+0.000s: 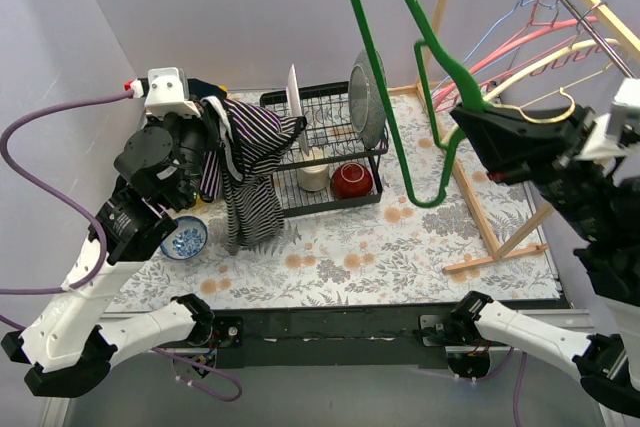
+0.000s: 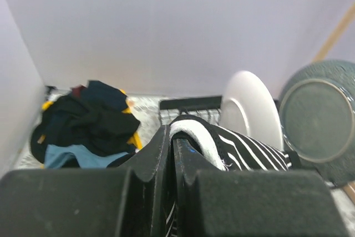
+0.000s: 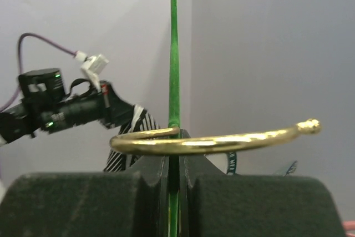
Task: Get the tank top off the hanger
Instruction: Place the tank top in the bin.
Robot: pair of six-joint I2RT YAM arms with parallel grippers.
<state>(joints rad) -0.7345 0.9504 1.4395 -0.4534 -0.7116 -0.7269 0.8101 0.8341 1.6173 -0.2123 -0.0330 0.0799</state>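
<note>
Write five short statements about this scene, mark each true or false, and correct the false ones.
1. The left pincer is shut on the striped tank top. True.
2. The tank top hangs on the green hanger. False: the hanger is bare and well apart from the tank top.
3. The right pincer is open. False: it is shut on the green hanger.
4. A red bowl sits in the dish rack. True.
5. The blue bowl sits in the dish rack. False: it stands on the table, left of the rack.
</note>
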